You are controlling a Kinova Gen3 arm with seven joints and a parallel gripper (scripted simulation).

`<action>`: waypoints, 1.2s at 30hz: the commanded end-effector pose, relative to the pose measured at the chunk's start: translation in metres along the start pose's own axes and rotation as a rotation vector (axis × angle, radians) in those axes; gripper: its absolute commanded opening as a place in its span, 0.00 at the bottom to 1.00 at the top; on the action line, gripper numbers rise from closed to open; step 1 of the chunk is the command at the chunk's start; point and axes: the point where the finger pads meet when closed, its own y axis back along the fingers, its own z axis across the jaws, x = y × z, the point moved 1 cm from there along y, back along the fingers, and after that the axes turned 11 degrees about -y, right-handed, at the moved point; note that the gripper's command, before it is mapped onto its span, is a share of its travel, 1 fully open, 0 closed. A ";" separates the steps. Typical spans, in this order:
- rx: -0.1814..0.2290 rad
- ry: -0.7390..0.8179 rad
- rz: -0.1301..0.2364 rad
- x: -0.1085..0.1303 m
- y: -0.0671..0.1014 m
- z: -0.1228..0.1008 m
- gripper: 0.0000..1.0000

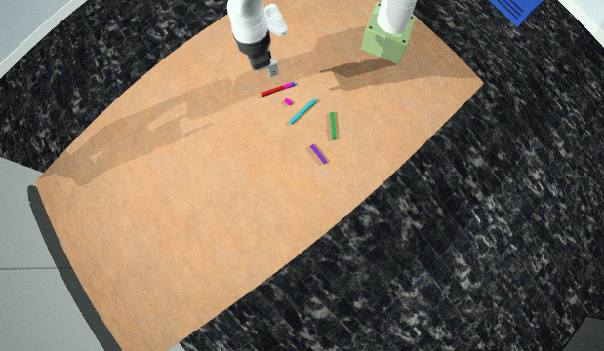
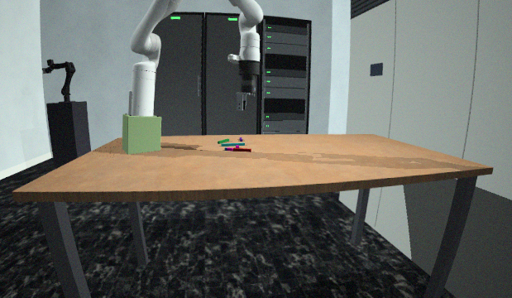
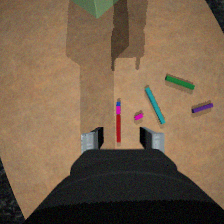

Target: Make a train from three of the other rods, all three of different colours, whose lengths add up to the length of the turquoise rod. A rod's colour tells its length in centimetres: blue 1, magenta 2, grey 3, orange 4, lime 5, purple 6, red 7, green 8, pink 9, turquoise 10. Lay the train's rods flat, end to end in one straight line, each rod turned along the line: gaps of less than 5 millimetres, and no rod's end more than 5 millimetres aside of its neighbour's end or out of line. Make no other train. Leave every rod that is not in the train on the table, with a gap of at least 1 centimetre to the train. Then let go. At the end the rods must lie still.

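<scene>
A red rod (image 1: 272,91), a magenta rod (image 1: 288,85) and a tiny blue rod (image 1: 294,84) lie end to end in one line on the table; the same line shows in the wrist view with the red rod (image 3: 118,128) below the magenta rod (image 3: 118,108) and the blue rod (image 3: 118,102). My gripper (image 1: 272,71) is open and empty, raised above the red rod's end; its fingers stand wide on either side of it. The turquoise rod (image 1: 302,111) lies apart to the right, also in the wrist view (image 3: 154,104). A second, loose magenta rod (image 1: 288,101) lies between them.
A green rod (image 1: 333,125) and a purple rod (image 1: 318,153) lie farther right. The arm's green base block (image 1: 387,36) stands at the table's far edge. In the side view the rods (image 2: 235,146) cluster near the table's middle back.
</scene>
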 end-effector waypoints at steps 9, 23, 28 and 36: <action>0.000 -0.007 -0.018 -0.006 0.027 -0.004 1.00; 0.000 -0.007 -0.018 -0.006 0.027 -0.004 1.00; 0.000 -0.007 -0.018 -0.006 0.027 -0.004 1.00; 0.000 -0.007 -0.018 -0.006 0.027 -0.004 1.00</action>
